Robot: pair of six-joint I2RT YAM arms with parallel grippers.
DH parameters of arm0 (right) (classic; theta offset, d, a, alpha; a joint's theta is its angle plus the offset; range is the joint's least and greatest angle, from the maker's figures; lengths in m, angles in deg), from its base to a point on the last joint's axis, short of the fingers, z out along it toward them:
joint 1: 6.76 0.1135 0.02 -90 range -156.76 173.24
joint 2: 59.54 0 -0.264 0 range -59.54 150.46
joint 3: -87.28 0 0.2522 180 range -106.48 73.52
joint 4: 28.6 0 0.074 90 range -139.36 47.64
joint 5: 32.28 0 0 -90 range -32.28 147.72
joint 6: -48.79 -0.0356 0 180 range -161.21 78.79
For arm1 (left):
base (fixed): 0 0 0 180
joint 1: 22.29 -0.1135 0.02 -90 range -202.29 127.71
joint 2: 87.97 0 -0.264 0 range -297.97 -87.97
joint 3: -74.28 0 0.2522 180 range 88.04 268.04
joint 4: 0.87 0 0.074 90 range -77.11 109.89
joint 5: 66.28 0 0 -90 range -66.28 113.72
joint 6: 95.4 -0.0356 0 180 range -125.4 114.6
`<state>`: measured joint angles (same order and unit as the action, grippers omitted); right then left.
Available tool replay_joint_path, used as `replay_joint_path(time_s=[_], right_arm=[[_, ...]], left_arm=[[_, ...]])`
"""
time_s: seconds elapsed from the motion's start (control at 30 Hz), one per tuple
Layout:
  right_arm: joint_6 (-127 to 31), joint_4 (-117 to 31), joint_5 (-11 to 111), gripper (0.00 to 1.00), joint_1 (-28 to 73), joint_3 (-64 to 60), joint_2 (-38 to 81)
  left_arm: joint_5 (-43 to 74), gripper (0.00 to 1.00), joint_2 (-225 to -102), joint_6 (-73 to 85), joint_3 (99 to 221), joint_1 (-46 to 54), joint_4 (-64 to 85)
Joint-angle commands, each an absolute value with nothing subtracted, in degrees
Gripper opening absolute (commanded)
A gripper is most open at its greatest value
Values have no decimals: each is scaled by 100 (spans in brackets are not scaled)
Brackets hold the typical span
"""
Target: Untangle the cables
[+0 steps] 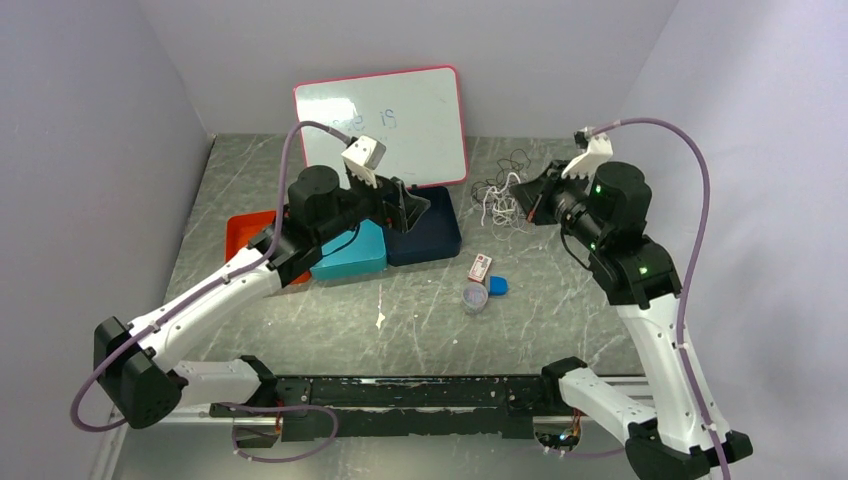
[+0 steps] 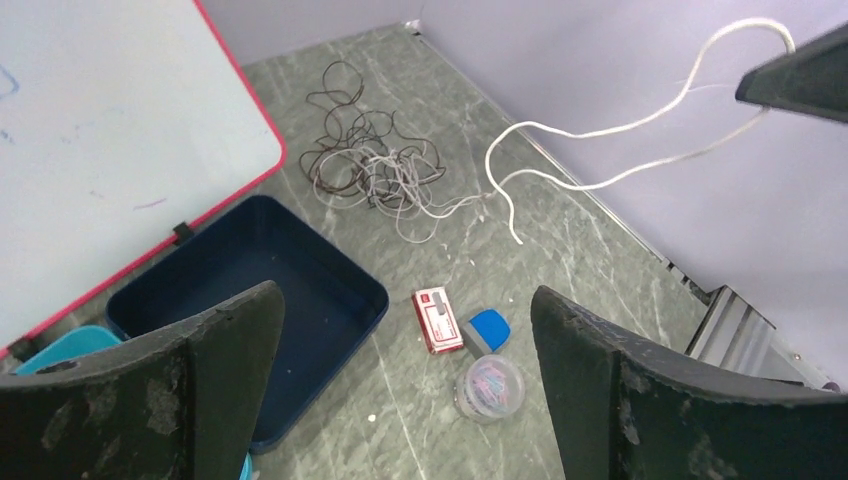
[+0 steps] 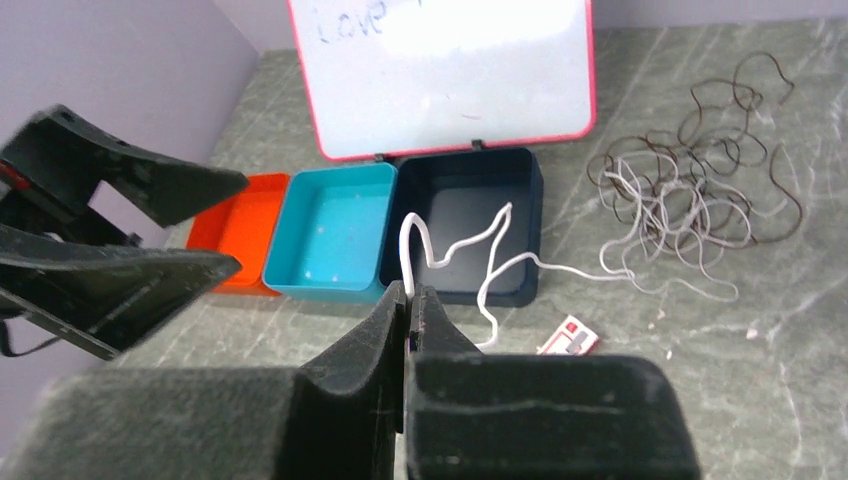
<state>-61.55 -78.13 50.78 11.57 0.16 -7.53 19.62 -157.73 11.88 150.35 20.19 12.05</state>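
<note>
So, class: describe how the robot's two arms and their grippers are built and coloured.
White link shells join black joint housings. A purple hose loops along each arm. The right arm shows green lights. The left gripper has matte black, scuffed fingers.

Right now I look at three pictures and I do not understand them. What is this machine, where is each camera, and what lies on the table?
These are two robot arms fixed at the near edge of a table. One picture looks down from above; the other two come from a camera on each wrist, so the dark shapes low in those pictures are the arm's own fingers.

The right gripper is shut on a white cable, lifted out of the tangled cables. The left gripper is open and holds nothing.

Also there: a whiteboard leaning on the wall, an orange tray, a turquoise tray, a dark blue tray, a small red and white box, a blue lid and a small clear jar.
</note>
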Motion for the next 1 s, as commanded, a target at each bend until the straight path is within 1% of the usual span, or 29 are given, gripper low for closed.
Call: replay_joint_path(time_s=[0.0, 0.2, 0.37, 0.53, 0.6, 0.7, 0.8, 0.97], right_arm=[[-6119, -8031, 4729, 0, 1151, -709, -514], [-6308, -8155, 4498, 0, 1144, -1555, -336], [-6158, -8488, 4673, 0, 1148, -2809, -50], [-6140, -8763, 4532, 0, 1135, -4090, 431], [-6219, -8790, 4446, 0, 1126, -4344, 576], [-6347, -8566, 4411, 0, 1129, -4142, 505], [-6481, -8315, 4514, 0, 1127, -3734, 328], [-6842, -7800, 4519, 0, 1126, -3138, 103]], left_arm=[[1419, 97, -15834, 871, 15236, 2013, 585], [1361, 95, -15525, 946, 14744, 2017, 150], [1361, 94, -15056, 1074, 14213, 2016, -94], [1282, 94, -14825, 968, 14076, 2020, 3], [1182, 94, -14813, 919, 14061, 2022, -66], [934, 92, -15005, 872, 14160, 2032, -365], [710, 88, -15480, 842, 14302, 2128, -747], [949, 88, -16237, 844, 14490, 2565, -1603]])
